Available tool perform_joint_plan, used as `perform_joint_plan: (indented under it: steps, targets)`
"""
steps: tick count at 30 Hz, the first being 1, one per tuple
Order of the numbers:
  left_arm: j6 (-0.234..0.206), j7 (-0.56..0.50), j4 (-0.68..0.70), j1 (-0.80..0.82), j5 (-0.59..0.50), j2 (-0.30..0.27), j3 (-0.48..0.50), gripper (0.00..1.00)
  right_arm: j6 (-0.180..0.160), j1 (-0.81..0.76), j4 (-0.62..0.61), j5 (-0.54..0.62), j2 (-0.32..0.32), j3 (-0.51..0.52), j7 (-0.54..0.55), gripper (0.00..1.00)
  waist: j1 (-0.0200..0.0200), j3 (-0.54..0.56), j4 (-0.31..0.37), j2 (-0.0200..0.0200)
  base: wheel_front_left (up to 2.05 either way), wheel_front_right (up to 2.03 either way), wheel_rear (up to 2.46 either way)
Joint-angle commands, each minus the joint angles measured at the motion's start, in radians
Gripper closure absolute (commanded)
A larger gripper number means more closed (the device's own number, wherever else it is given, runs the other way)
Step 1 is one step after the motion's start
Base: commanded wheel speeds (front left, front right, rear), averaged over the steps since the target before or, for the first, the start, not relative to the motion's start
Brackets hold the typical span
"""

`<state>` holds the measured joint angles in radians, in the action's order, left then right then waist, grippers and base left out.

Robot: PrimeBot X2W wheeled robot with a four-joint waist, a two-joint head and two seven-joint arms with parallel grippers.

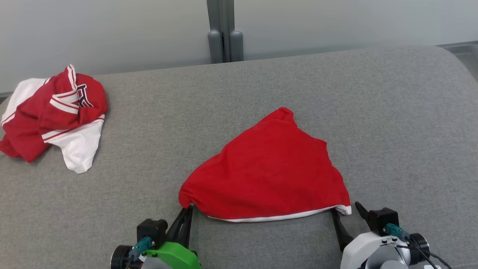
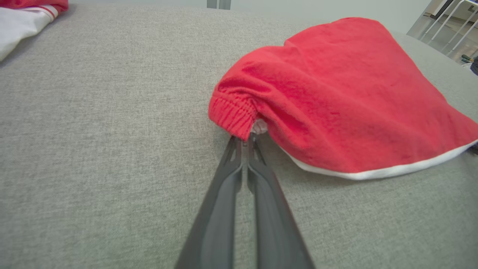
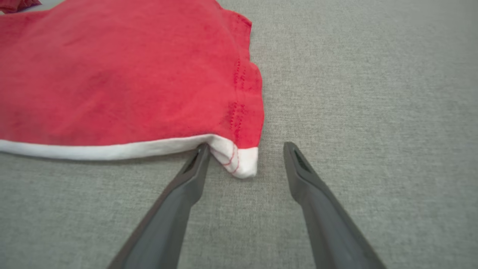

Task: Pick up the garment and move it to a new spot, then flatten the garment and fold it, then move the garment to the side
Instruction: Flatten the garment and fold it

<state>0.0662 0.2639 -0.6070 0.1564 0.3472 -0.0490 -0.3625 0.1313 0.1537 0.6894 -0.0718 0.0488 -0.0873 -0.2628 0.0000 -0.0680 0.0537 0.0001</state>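
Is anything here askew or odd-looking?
The red garment lies bunched into a triangle, not flat. The left gripper is shut on one corner, while the right gripper stands open around the other.

Red garment (image 1: 267, 172), white-edged near hem, lying humped, roughly triangular, mid grey surface (image 1: 373, 112).

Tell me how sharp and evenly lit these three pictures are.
Head view: soft, even light, only a thin shadow under the red garment. Left wrist view: wide-angle curve; left gripper blurs toward the bottom edge. Right wrist view: grey fabric weave crisp, right gripper soft-edged.
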Motion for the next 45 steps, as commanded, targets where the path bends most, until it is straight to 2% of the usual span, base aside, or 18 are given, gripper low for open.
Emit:
perform_joint_plan:
  steps: [1, 2, 7, 14, 22, 29, 35, 39, 45]
  targets:
    - [0.005, 0.001, 0.003, 0.011, -0.012, -0.003, 0.002, 1.00, -0.001, 0.017, 0.016, -0.013, 0.003, -0.011, -0.003, 0.29, 0.0000, -0.003, -0.003, -0.0001, 0.00, 0.00, 0.00]
    - [0.005, 0.001, 0.003, 0.012, -0.012, -0.003, 0.001, 1.00, -0.001, 0.023, 0.027, -0.019, 0.003, -0.017, -0.003, 0.59, 0.0000, -0.004, -0.004, -0.0001, 0.00, 0.00, 0.00]
    - [0.004, 0.001, 0.002, 0.016, -0.013, -0.003, 0.003, 1.00, -0.001, 0.046, 0.060, -0.050, 0.003, -0.033, -0.003, 1.00, 0.0000, -0.005, -0.009, -0.0001, 0.00, 0.00, 0.00]
    - [0.007, 0.001, 0.060, 0.009, -0.011, -0.003, 0.034, 1.00, -0.001, 0.013, -0.066, -0.072, 0.003, -0.013, -0.003, 1.00, 0.0000, 0.013, -0.006, -0.0001, 0.00, 0.00, 0.00]
    - [0.030, 0.001, 0.240, -0.002, -0.001, -0.005, 0.083, 1.00, -0.001, -0.048, -0.332, -0.047, 0.007, 0.012, -0.003, 1.00, 0.0000, 0.092, 0.010, -0.0001, 0.00, 0.00, 0.00]
    - [0.049, -0.014, 0.447, 0.023, 0.028, -0.040, 0.085, 1.00, -0.001, -0.074, -0.592, -0.089, 0.042, 0.020, 0.001, 1.00, 0.0000, 0.168, 0.025, -0.0001, 0.00, 0.00, 0.00]
    - [0.057, -0.127, 0.700, 0.054, 0.072, -0.105, 0.074, 1.00, -0.001, -0.088, -0.838, -0.126, 0.097, 0.041, 0.056, 1.00, 0.0000, 0.212, 0.033, -0.0001, 0.00, 0.00, 0.00]
    - [0.059, -0.260, 0.900, 0.122, 0.107, -0.184, 0.088, 1.00, -0.001, -0.080, -1.027, -0.131, 0.121, 0.104, 0.134, 1.00, 0.0000, 0.215, 0.038, -0.0001, 0.00, 0.00, 0.00]
    - [0.061, -0.385, 0.999, 0.200, 0.134, -0.239, 0.084, 1.00, -0.001, -0.082, -1.148, -0.148, 0.099, 0.170, 0.226, 1.00, 0.0000, 0.181, 0.040, -0.0001, 0.00, 0.00, 0.00]
